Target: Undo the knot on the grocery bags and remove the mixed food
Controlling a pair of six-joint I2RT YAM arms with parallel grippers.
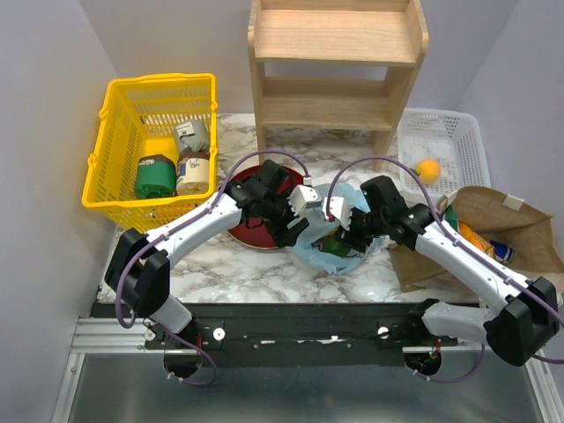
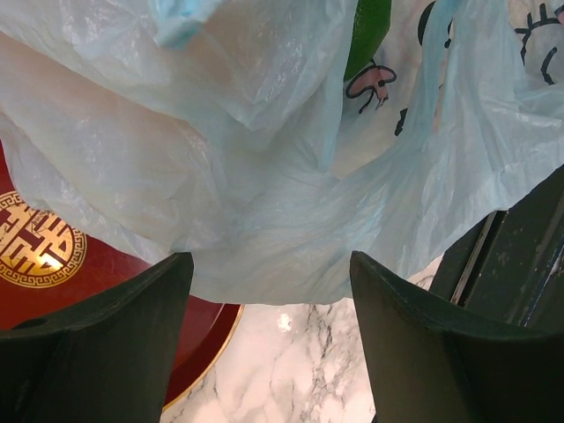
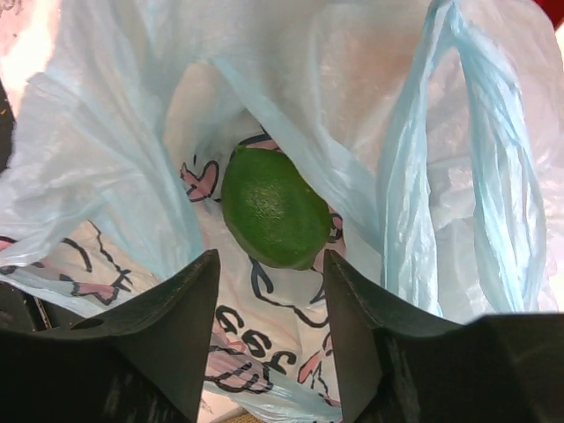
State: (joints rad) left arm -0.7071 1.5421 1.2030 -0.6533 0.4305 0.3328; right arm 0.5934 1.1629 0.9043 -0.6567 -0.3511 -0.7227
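- Pale lilac walls (image 1: pixel 53 53) stand at the back and on both sides, well away from the left gripper (image 1: pixel 300 220) and the right gripper (image 1: pixel 345 231).
- A light wooden shelf unit (image 1: pixel 335 62) stands at the back wall, just beyond both grippers.
- A white, grey-veined marble table top (image 1: pixel 238 273) lies beneath them.
- A black beam (image 1: pixel 291 310) and a silver rail (image 1: pixel 106 335) run along the table's edge on their near side.

A yellow basket (image 1: pixel 123 110) stands at the desk's (image 1: pixel 238 273) far left corner, holding a dark-green pack (image 1: pixel 155 177) and two paper-wrapped jars (image 1: pixel 192 172). A wooden shelf (image 1: pixel 335 53) stands at the back, with a white mesh tray (image 1: pixel 458 145) to its right. A red plate (image 1: pixel 251 231) with a gold emblem lies mid-desk.
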